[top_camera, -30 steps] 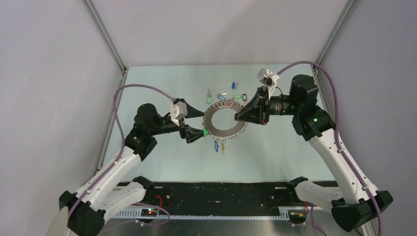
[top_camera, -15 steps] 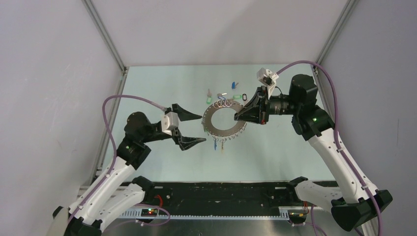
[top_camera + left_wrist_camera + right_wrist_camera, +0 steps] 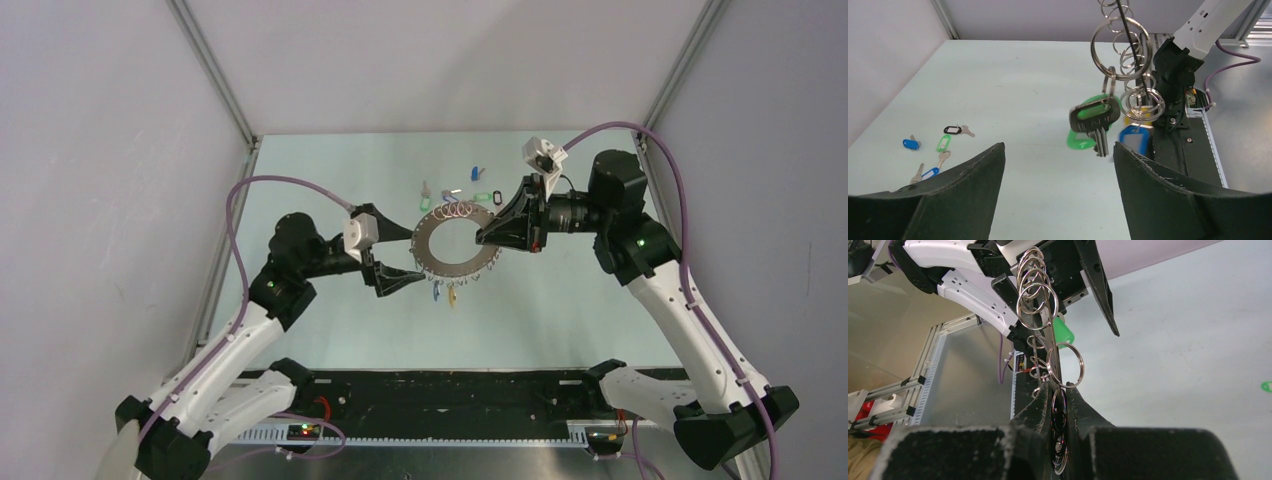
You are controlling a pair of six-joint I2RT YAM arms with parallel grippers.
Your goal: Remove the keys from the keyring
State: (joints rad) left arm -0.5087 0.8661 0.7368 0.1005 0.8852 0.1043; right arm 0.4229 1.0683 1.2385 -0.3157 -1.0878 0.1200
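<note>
The right hand (image 3: 487, 237) is pinched on the right edge of the keyring (image 3: 432, 258), holding it above the table (image 3: 560, 310). The left hand (image 3: 411, 256) is spread wide and empty just beside the ring's left rim. At least 4 keys (image 3: 943, 144) lie loose on the table's far side and several split rings (image 3: 1035, 295) hang bare, so the job looks partly done, but at least 3 remain hanging, among them a green-tagged key (image 3: 1093, 117) facing the left hand and a blue-tagged key (image 3: 1135, 140).
</note>
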